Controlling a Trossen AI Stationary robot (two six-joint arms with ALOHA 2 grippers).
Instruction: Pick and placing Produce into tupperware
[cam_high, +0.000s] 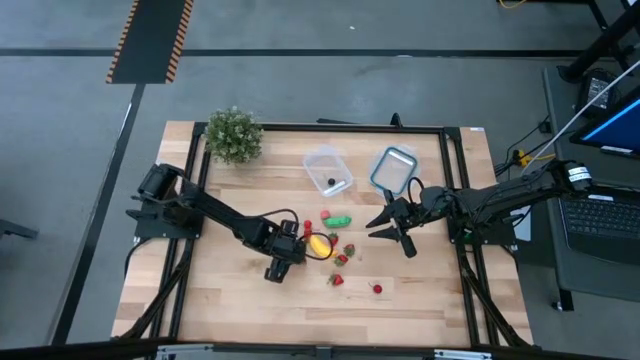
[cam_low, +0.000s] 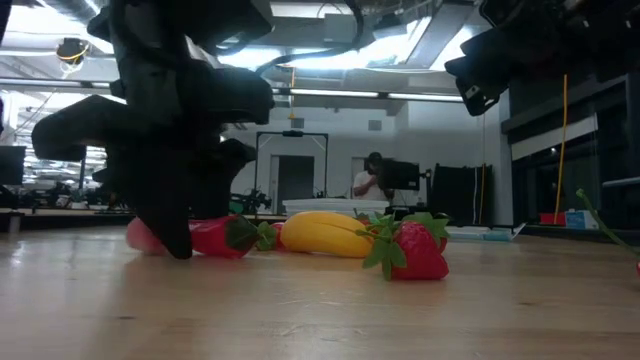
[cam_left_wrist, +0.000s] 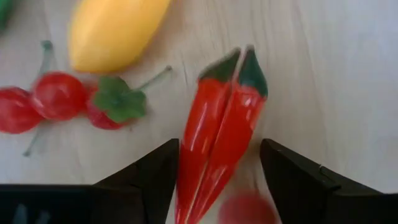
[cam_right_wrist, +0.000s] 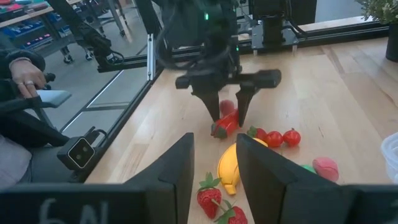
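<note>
Left gripper (cam_left_wrist: 217, 180) reaches down, fingers spread wide either side of the red chili (cam_left_wrist: 221, 134); banana (cam_left_wrist: 115, 31) lies at its ten o'clock.

Right gripper (cam_high: 392, 230) hovers, partly parted, empty.

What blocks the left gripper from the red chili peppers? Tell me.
Nothing visible does. The left gripper is open and straddles the red chili peppers, one finger on each side. The banana and the strawberry lie off to one side, clear of the fingers.
</note>
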